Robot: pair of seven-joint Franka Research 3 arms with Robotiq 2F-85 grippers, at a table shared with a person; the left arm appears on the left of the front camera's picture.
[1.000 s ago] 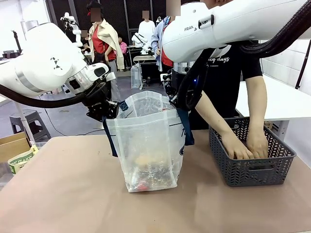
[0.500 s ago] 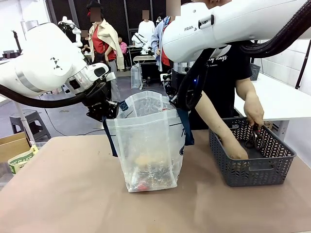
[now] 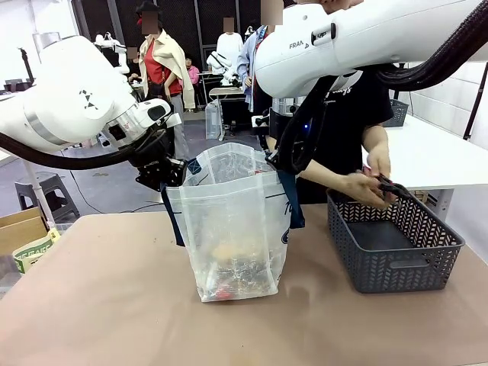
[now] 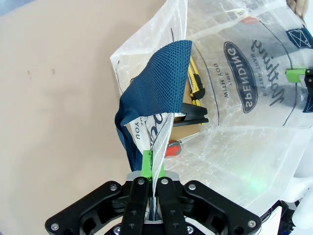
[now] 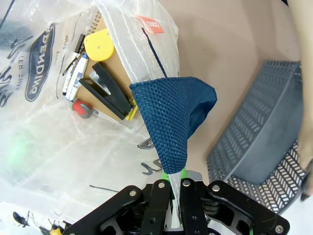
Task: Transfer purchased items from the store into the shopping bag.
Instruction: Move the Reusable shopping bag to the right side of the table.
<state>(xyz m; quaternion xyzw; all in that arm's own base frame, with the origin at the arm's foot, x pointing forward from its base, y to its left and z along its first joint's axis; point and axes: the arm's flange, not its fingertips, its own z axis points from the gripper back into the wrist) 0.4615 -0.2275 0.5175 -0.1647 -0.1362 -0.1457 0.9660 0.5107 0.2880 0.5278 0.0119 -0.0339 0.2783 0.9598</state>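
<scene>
Two end effectors (left (image 4: 152, 164), right (image 5: 173, 175)) pinch the shopping bag (image 3: 232, 221) rim.

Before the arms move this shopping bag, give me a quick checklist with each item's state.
1. Left gripper shut on translucent whitish plastic shopping bag, at its navy-strapped rim: ok.
2. Right gripper shut on opposite rim: ok.
3. Bag mouth open, bag upright: ok.
4. Small mixed goods settled at bag bottom: ok.
5. Dark grey lattice plastic basket emptied: ok.
6. Person's hand clear of bag mouth: ok, holding a small dark item above the basket.
</scene>
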